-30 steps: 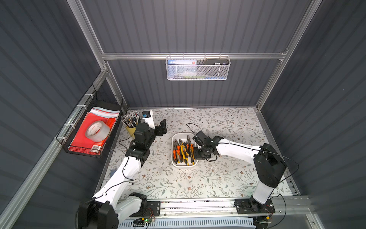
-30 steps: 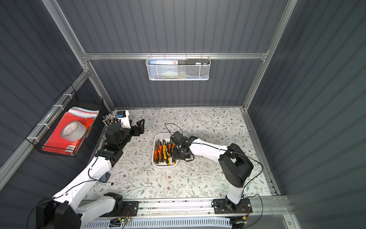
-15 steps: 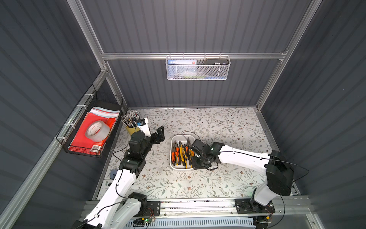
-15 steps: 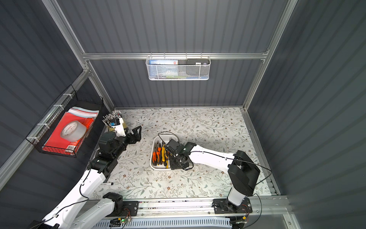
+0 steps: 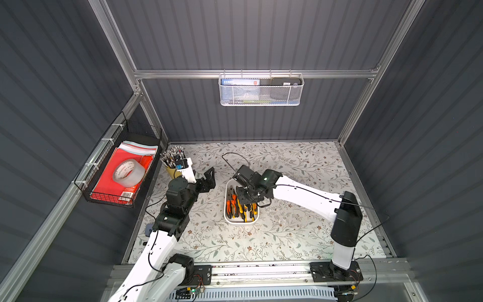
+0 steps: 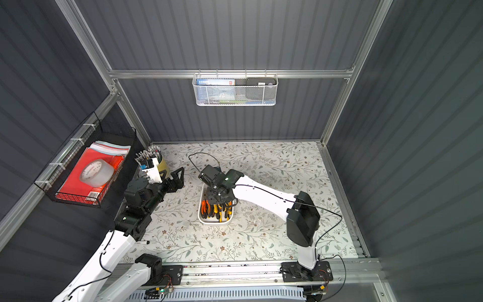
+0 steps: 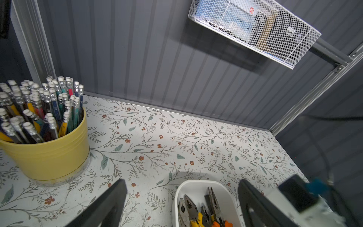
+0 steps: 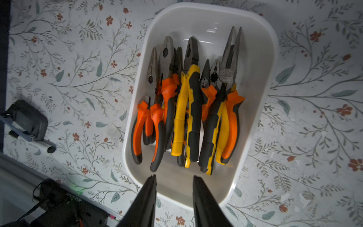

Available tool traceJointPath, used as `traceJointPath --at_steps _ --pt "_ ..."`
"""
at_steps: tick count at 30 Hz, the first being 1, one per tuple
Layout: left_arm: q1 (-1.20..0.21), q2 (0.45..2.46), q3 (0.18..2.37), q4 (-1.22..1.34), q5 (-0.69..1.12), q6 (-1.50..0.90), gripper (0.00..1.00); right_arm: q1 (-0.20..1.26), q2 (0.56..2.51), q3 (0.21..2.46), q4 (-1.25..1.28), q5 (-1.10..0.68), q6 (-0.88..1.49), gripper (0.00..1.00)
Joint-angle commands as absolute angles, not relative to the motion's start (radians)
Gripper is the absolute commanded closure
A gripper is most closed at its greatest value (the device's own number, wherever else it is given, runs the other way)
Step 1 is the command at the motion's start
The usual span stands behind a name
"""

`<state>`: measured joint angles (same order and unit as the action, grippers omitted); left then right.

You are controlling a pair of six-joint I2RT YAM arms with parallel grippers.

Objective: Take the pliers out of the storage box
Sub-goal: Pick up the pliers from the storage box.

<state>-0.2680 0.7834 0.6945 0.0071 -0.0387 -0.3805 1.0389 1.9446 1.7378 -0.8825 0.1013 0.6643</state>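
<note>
task barely begun: all pliers [image 8: 186,110] lie packed in storage box [image 8: 272,59], mid surface [image 5: 287,170]; none visible outside it. right gripper [image 8: 173,177] hovers over handle end of box, jaws narrowly apart, empty. left gripper [image 7: 181,183] wide, empty, near box. left to do: grasp and lift out every pair.

On floral tabletop [image 5: 300,170], yellow cup of pencils [image 7: 49,153]; tape roll [image 5: 132,174] in black wire basket [image 5: 111,200]; white mesh wall basket [image 5: 261,95].

White arm links [image 5: 308,200], black joints [image 5: 346,219]
</note>
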Motion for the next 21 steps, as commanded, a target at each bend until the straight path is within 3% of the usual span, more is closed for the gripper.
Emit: traceJointPath --at_steps 1,21 --pt "-0.269 0.746 0.679 0.006 -0.060 -0.404 0.08 1.043 2.027 1.808 -1.019 0.165 0.653 0.71" --pt "-0.268 0.714 0.673 0.018 -0.061 -0.413 0.07 1.055 2.240 1.997 -1.137 0.252 0.651 0.71"
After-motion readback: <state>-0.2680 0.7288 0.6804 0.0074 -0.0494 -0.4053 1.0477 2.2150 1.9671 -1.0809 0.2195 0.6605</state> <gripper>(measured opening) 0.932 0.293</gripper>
